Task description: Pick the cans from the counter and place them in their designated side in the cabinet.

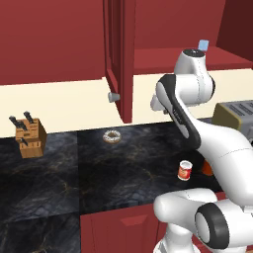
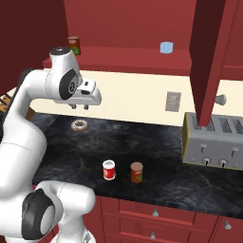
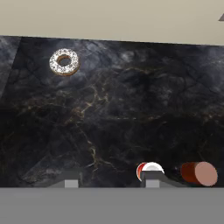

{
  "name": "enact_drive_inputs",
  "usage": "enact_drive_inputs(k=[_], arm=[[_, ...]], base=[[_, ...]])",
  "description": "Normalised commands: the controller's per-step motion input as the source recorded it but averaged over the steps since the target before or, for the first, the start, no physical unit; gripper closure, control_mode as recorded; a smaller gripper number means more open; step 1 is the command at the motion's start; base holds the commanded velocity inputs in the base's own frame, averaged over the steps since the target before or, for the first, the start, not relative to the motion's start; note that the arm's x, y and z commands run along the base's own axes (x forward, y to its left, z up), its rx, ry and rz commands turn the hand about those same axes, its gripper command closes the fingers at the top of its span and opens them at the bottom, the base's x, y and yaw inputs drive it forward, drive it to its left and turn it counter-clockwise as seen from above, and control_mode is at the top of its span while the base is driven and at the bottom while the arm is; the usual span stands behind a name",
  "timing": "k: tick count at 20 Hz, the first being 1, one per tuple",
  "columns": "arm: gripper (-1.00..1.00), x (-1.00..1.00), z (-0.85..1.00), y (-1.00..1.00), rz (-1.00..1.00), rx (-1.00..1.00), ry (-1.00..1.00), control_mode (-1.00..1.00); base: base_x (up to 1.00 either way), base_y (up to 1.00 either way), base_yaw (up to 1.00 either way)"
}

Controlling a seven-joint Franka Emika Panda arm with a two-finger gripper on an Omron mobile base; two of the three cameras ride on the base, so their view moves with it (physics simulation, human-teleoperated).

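The bright red can [image 2: 109, 170] [image 1: 185, 170] stands upright near the front edge of the black counter [image 2: 156, 147]. The maroon-brown can [image 2: 136, 172] stands just to its right, apart from it. In the hand view both show from above, the red can [image 3: 149, 168] behind the right fingertip and the maroon can [image 3: 199, 173] further right. My gripper [image 2: 79, 107] [image 3: 109, 181] hangs high above the counter, pointing down, open, with nothing between its fingers. The cabinet door [image 2: 209, 57] [image 1: 118, 59] stands open, and the red inner shelf [image 2: 123, 54] shows.
A sprinkled donut [image 2: 79, 125] [image 3: 64, 61] lies at the back of the counter. On the shelf sit a small light-blue box [image 2: 166, 47] and a dark can [image 2: 73, 45]. A toaster [image 2: 213, 140] stands at the right, a knife block [image 1: 29, 136] at the left.
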Motion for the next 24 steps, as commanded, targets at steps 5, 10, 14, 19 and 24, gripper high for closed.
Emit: enact_drive_inputs(k=[5, 10, 14, 19, 24], arm=[[-1.0, -0.05, -0.01, 0.0, -0.01, 0.0, 0.0, -1.0], [-1.0, -0.11, -0.08, 0.0, -0.02, 0.0, 0.0, -1.0], [-1.0, -0.04, -0.13, -0.01, -0.02, 0.0, 0.02, -1.0], [-1.0, -0.01, -0.16, -0.02, 0.0, 0.0, 0.01, -1.0], [-1.0, -0.01, -0.1, -0.03, 0.0, 0.0, 0.0, -1.0]], base=[[0.0, 0.0, 0.0], [0.0, 0.0, 0.0], [0.0, 0.0, 0.0], [0.0, 0.0, 0.0], [0.0, 0.0, 0.0]])
